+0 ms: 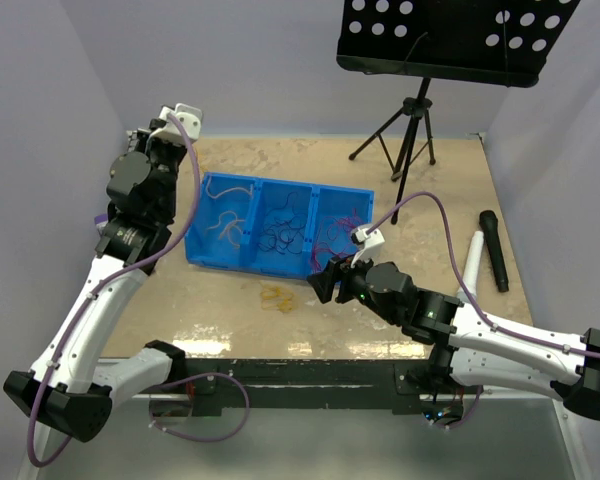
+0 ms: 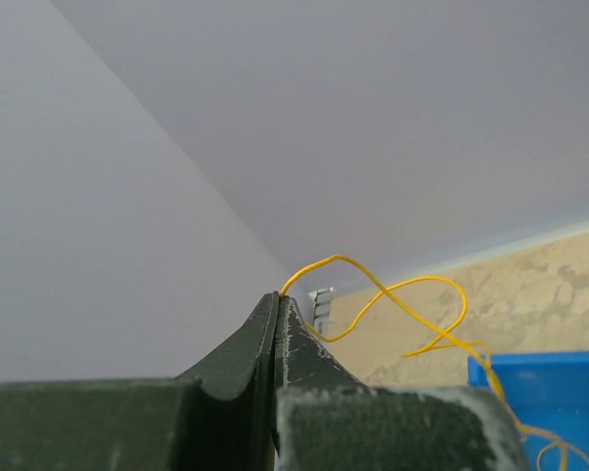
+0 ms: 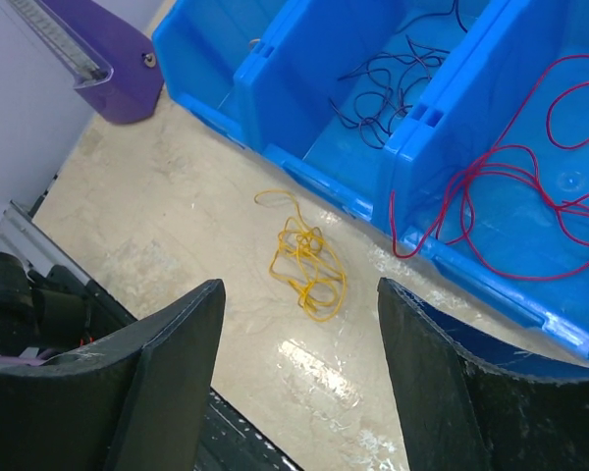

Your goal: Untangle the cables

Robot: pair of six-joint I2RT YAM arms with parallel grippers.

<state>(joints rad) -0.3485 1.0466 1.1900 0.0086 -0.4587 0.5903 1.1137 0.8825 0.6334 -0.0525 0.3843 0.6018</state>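
My left gripper (image 2: 278, 299) is raised at the left of the table, shut on the end of a thin yellow cable (image 2: 334, 258). That cable loops in the air and trails down toward the blue bin (image 2: 540, 378). A small yellow tangle (image 3: 309, 267) lies on the table in front of the blue bin (image 1: 242, 262), also seen from above as a yellow tangle (image 1: 277, 297). My right gripper (image 3: 299, 287) hangs open well above the table, to the right of that tangle, holding nothing; from above it is the right gripper (image 1: 323, 283). Dark cables (image 3: 393, 88) fill the middle compartment, red cables (image 3: 510, 186) the right one.
The left compartment holds pale and orange cables (image 1: 227, 222). A music stand tripod (image 1: 410, 120) stands at the back. A black microphone (image 1: 494, 250) and a white microphone (image 1: 474, 262) lie at the right. The black rail (image 1: 310, 370) marks the near edge.
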